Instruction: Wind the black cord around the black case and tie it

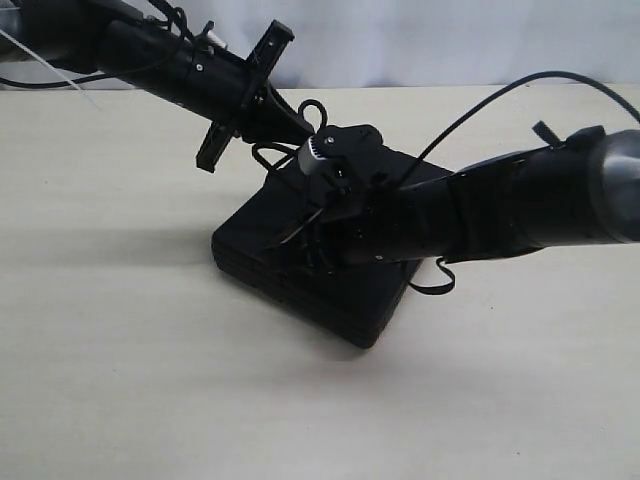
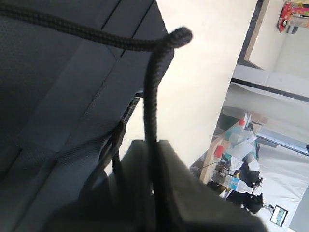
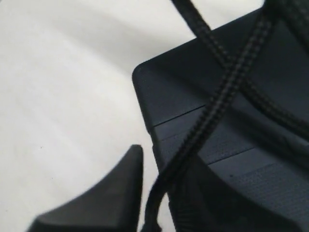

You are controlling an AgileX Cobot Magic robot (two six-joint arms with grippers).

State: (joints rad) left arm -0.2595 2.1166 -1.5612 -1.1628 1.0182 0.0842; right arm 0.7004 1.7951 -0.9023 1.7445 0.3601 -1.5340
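two strands of the black cord (image 3: 227,82) cross atop the black case (image 3: 178,101) near its corner; one runs off its edge.

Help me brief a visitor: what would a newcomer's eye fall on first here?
A black case lies in the middle of the pale table, criss-crossed by black braided cord. Close up, the left end effector pinches that cord, which bends sharply above the case.

The left arm (image 1: 170,55) slants down from the upper left, the left gripper (image 2: 152,150) clamped on the black cord (image 2: 148,96). The right arm (image 1: 500,205) reaches in low from the right; whether the right gripper (image 1: 312,228) grips anything is unclear.
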